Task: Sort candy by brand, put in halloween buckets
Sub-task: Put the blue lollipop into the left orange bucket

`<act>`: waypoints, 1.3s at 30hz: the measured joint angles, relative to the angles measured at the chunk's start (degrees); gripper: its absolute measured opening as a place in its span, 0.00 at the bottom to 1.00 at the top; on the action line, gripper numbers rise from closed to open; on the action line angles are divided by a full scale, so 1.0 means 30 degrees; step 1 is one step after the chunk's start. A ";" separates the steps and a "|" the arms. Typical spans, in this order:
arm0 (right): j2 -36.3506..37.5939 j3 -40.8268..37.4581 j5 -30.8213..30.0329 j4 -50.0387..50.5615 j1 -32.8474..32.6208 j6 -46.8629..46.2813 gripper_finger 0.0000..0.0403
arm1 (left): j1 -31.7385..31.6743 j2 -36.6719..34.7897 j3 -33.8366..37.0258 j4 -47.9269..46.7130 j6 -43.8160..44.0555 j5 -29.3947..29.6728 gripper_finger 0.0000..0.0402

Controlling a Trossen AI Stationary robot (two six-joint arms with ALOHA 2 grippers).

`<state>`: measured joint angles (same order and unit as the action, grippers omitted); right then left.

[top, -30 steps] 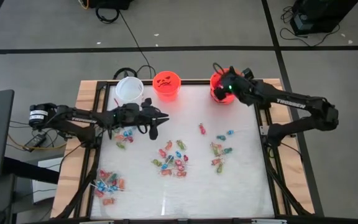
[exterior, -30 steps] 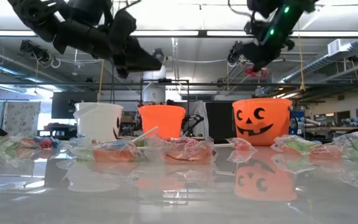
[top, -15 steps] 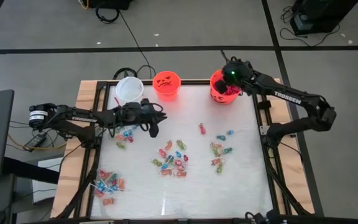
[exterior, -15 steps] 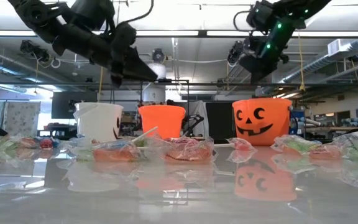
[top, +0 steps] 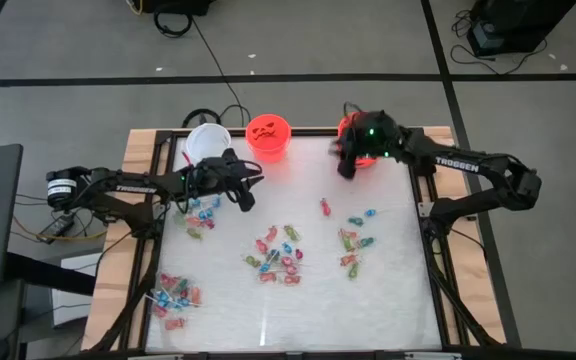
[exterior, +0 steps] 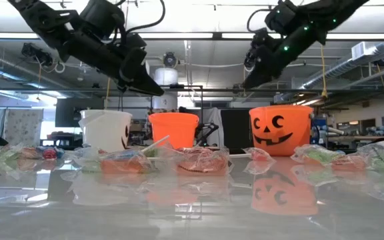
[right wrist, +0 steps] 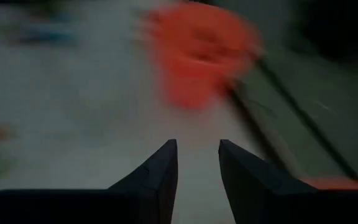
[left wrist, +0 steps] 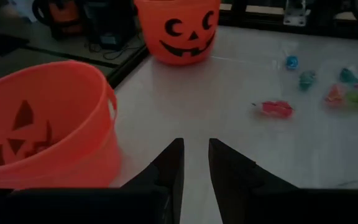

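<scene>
- Right gripper (top: 346, 163): raised above the table, just beside the large orange bucket (top: 360, 140) on its inward side, near the far right corner. Fingers apart with a clear gap in the right wrist view, nothing between them.
- Left gripper (top: 245, 197): raised near the far edge, just in front of the white bucket (top: 208, 145) and the small orange bucket (top: 267, 135). Fingers (left wrist: 173, 163) stand a narrow gap apart, nothing held.
- Candy: some in the large orange bucket, the rest on the table. 1 lone red piece (top: 324, 207) lies toward the near edge from the right gripper, with open table between them.
- Its long axis looks to run roughly far-to-near, but it is too small to be sure.
- Small group (top: 354, 238) lies further toward the near edge on the right half; centre cluster (top: 277, 255) mid-table; another cluster (top: 200, 212) just under the left gripper's side; last pile (top: 173, 298) by the near left corner.
- Judgement: right arm is nearer the lone red piece and the right-hand group; left arm is nearer the cluster by the white bucket.
- Judgement: the next pick for the right arm calls for a reach down and toward the near edge, away from its bucket.
</scene>
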<state>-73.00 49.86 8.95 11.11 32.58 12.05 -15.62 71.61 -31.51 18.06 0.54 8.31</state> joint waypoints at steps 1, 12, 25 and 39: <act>0.0059 -0.0379 0.1402 -0.0197 -0.0336 0.0400 0.32 | -0.0189 0.0000 0.0000 -0.0008 -0.0042 -0.0446 0.20; 0.0090 -0.2566 -0.0973 0.9554 -0.5371 -0.2302 0.32 | -0.0670 0.0000 0.0000 0.0120 -0.0567 -0.1366 0.20; 0.0083 -0.2708 -0.3480 1.3095 -0.7462 -0.5160 0.32 | -0.0503 0.2311 0.0000 0.0295 -0.0026 -0.1513 0.20; -0.0146 -0.4557 -0.4252 1.3889 -0.7317 -1.1958 0.32 | -0.0546 0.2754 0.0000 0.1487 -0.1507 -0.1513 0.20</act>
<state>-73.44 36.19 -3.81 52.77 10.63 -23.82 -17.26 79.88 -31.51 22.52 -3.98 3.77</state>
